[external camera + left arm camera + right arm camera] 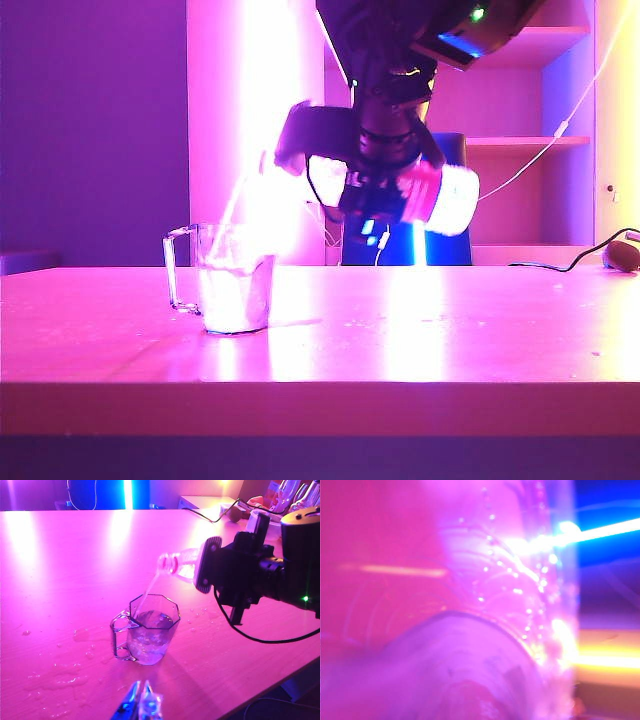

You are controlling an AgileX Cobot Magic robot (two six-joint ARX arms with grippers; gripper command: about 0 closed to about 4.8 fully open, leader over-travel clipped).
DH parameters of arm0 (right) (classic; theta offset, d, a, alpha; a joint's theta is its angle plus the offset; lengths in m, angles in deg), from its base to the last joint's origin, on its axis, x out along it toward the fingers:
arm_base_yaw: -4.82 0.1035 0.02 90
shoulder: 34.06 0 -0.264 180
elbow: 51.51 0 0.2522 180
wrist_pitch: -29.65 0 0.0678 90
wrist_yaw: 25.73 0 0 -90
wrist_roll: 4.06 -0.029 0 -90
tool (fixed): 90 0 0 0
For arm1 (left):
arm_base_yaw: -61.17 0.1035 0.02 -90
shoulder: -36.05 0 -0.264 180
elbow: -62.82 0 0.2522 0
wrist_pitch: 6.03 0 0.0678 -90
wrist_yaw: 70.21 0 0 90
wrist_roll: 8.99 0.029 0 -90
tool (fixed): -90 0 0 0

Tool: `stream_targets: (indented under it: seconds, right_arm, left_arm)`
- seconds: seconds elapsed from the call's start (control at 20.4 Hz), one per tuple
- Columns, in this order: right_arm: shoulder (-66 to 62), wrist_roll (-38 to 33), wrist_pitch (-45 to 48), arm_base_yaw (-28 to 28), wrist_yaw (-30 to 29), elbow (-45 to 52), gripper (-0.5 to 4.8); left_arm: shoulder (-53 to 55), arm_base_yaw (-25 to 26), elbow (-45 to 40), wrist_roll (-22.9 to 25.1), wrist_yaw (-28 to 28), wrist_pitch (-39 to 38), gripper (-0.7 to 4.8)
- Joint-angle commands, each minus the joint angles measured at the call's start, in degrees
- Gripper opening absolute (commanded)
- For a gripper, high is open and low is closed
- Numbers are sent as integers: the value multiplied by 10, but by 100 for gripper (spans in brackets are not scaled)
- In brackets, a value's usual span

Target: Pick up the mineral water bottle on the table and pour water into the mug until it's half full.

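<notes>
The mineral water bottle [440, 200] lies tipped about level above the table, neck toward the mug, with my right gripper [385, 185] shut around its middle. A thin stream of water [150, 587] runs from its open mouth [167, 564] into the clear faceted mug [152, 632], which stands upright with water in its lower part. In the right wrist view the bottle's wet wall [495, 580] fills the blurred picture. My left gripper [141, 702] hovers on the near side of the mug, its tips together and nothing between them.
Spilled water [75, 637] lies in puddles and drops on the table beside the mug's handle. A black cable [560, 262] and a small object [622, 252] lie at the far right of the table. The table's near edge [280, 680] runs in front of the right arm.
</notes>
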Motion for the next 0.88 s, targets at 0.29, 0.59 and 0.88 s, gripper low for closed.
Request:
stream_targets:
  seconds: [0.29,0.59,0.88]
  right_arm:
    - [13,-552,126,-93,-218,42,252]
    - [12,-610,352,-168,-297,177,252]
    - [11,-609,398,-213,-323,243,322]
  left_arm:
    - [-1,0,2,-2,-1,8,-5]
    - [-1,0,2,-2,-2,7,-5]
    - [0,0,2,-1,-1,7,-5]
